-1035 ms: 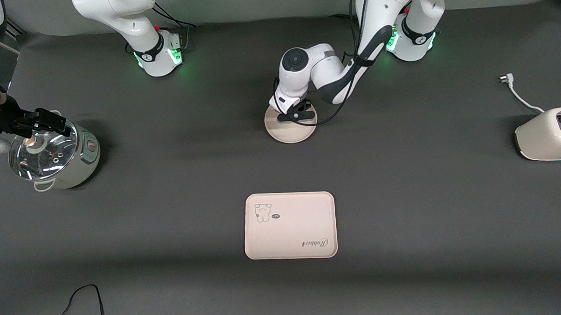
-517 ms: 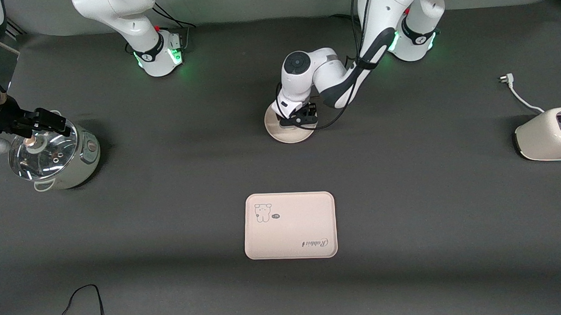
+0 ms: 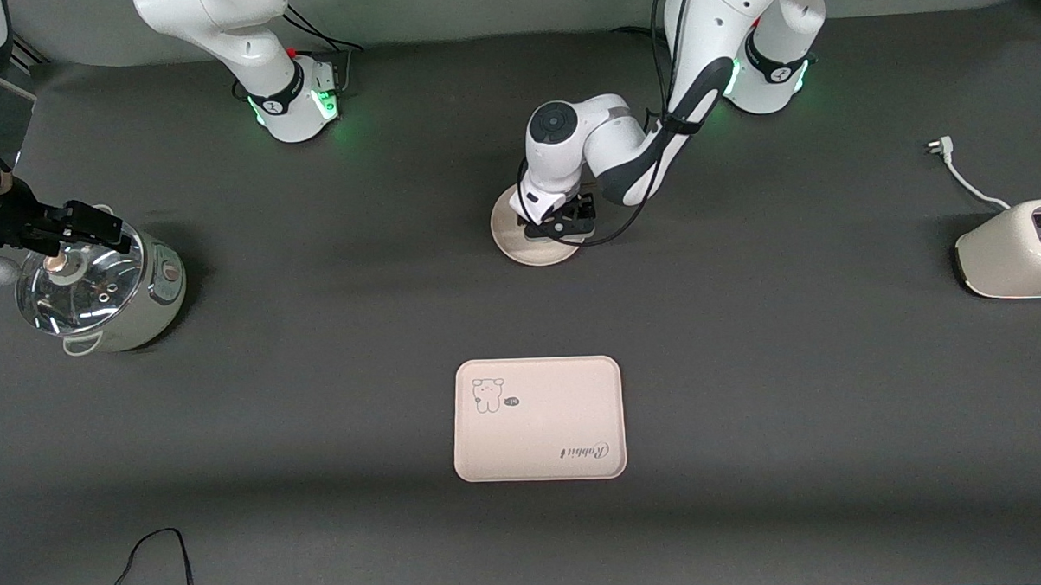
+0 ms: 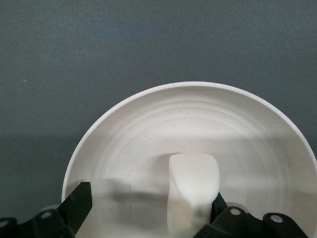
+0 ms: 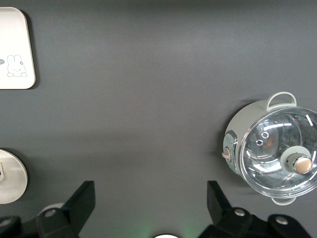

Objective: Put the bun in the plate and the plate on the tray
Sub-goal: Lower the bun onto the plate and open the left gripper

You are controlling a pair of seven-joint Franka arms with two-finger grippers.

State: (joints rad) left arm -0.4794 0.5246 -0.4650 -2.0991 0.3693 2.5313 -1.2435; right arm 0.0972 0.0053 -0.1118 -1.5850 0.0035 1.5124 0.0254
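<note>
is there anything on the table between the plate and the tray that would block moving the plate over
Nothing visible does. The plate, with the bun in it under the open left end effector, sits farther from the front camera than the tray, with only bare dark tabletop between them. The pot and toaster stand at the table's ends.

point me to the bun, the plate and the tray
bun (image 4: 194,181): left wrist view, its rounded top face.
plate (image 4: 148,106): left wrist view, bare raised rim.
tray (image 3: 538,430): front view, bare middle of its flat surface.
</note>
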